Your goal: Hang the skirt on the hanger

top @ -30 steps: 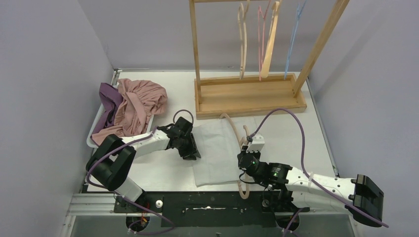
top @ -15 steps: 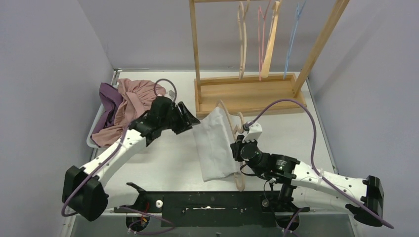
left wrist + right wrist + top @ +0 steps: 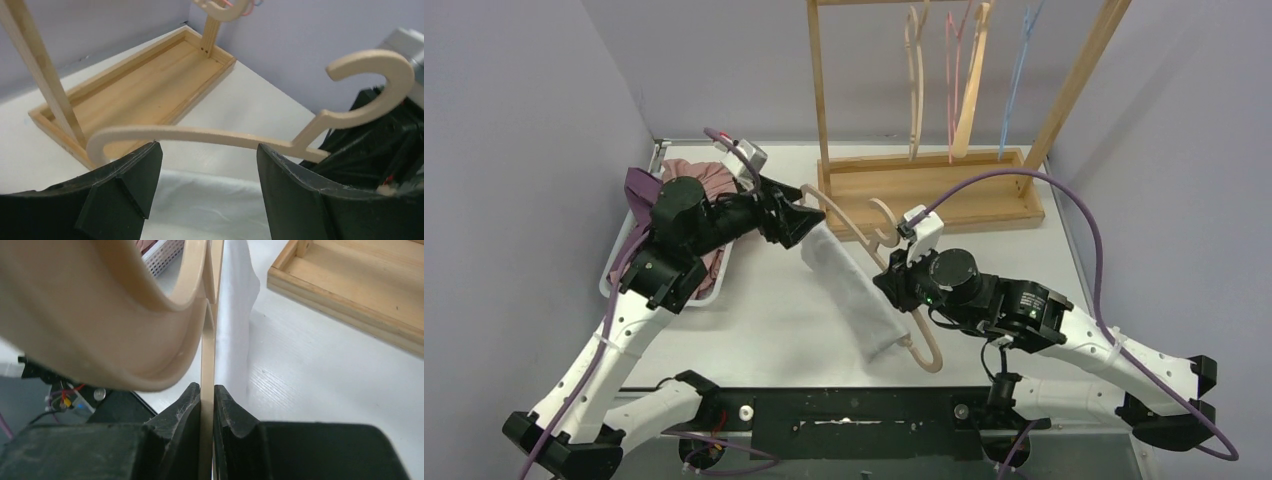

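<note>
The right hand [image 3: 207,390] is clenched on the thin wooden hanger [image 3: 210,135], which looks stiff and is best held by its bar. The skirt [image 3: 854,295], soft, light and likely to slide, droops from it between the arms. The left hand [image 3: 802,222] is released, holding nothing, by the skirt's upper end, where I would pinch the waistband.

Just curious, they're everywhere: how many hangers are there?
5. Four hang on the wooden rack: beige hanger, pink hanger, wooden hanger, blue hanger. The fifth hanger, carrying the white skirt, is in the right gripper. Others may be hidden.
</note>
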`<action>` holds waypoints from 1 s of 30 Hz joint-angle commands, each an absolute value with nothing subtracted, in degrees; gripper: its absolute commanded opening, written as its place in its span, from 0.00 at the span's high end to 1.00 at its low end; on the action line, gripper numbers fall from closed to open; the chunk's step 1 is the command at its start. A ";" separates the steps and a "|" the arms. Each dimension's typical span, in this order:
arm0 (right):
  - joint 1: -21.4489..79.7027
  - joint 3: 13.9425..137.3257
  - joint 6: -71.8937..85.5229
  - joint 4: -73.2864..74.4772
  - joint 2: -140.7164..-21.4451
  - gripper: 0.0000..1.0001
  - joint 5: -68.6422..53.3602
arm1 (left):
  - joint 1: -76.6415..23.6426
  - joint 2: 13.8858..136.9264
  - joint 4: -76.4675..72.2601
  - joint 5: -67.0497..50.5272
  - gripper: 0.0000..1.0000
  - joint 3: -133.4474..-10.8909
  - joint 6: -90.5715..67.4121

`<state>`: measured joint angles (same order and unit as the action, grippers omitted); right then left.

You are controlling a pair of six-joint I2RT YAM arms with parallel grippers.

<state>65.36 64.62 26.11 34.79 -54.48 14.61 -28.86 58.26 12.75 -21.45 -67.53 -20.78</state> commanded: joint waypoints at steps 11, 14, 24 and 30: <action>65.93 76.04 10.07 47.18 -58.01 1.00 -2.07 | -35.53 62.06 33.68 -56.43 0.31 -75.51 21.02; 65.94 76.14 9.00 45.53 -57.76 1.00 -4.90 | -40.52 64.60 41.90 -51.38 0.33 -76.60 28.02; 66.00 75.20 7.10 43.93 -56.05 1.00 -10.85 | -41.48 68.06 48.79 -50.47 0.73 -78.63 34.25; 65.99 74.38 7.30 43.84 -54.15 1.00 -10.84 | -41.42 65.77 49.19 -46.20 1.00 -80.06 36.15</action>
<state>65.39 73.25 7.07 49.60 -57.56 -9.13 -42.35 67.85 49.08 -49.80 -76.27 34.00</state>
